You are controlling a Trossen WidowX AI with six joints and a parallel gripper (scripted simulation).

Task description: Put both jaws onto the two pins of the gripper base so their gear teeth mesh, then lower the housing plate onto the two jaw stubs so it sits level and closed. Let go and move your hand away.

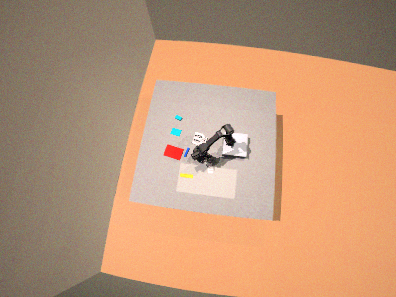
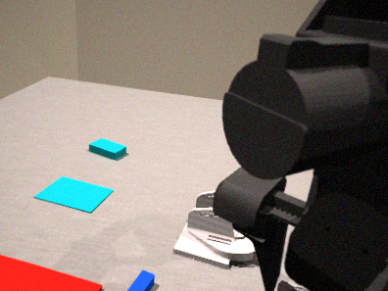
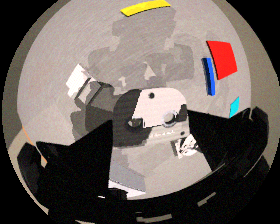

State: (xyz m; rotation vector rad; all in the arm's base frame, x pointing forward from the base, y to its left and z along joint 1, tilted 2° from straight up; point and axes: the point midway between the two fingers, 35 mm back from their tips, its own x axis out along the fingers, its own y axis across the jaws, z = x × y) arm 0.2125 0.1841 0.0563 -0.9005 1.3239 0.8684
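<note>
Grey tabletop [image 1: 250,109] [image 2: 162,121] [image 3: 45,75] below; my wide-set gripper [image 3: 149,118] grips the plate [image 3: 160,102]. Both jaws [image 1: 199,138] [image 2: 211,226] [image 3: 187,146] look seated; lowering remains.

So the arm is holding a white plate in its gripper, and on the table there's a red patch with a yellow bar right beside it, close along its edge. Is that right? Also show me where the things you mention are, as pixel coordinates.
Not quite: the bar close beside the red patch [image 1: 173,152] [image 2: 39,278] [image 3: 223,59] is blue [image 1: 187,152] [image 2: 142,280] [image 3: 209,76], as the top view shows. The rest stands: the gripper [image 1: 198,155] [image 3: 149,118] holds the white plate [image 3: 162,102].
</note>
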